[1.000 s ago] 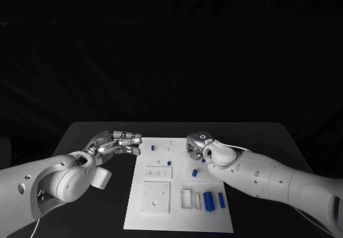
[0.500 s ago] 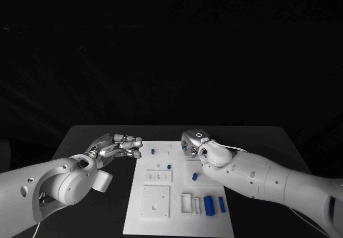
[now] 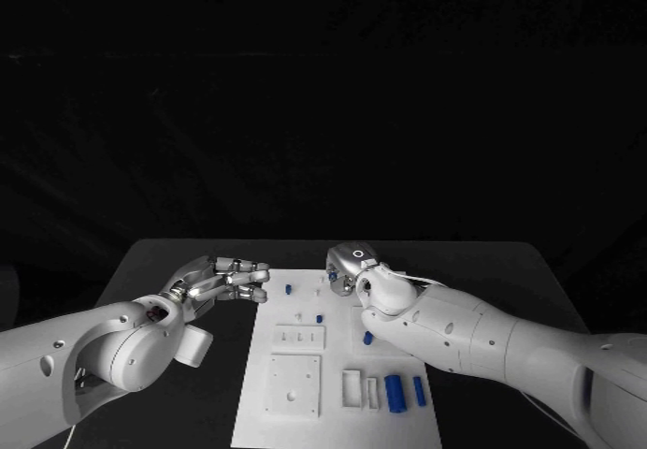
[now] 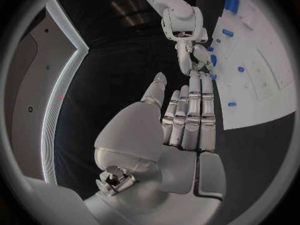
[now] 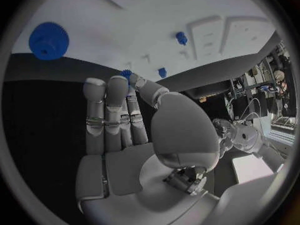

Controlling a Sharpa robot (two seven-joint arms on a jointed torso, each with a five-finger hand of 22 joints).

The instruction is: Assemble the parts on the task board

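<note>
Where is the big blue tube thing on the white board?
In the head view, the blue cylinder lies on the task board's near right part, between a white slotted block and a thinner blue part.

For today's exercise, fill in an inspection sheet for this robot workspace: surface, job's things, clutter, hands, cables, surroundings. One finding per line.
Surface: black table, task board in its middle.
Job's things: blue parts lie on the board; a blue gear rests near its edge.
Clutter: nothing seen.
Hands: left hand beside the board, fingers together, holding nothing; right hand over the board's far end, a small blue piece at its fingertips, grip unclear.
Cables: nothing seen.
Surroundings: dark.
</note>
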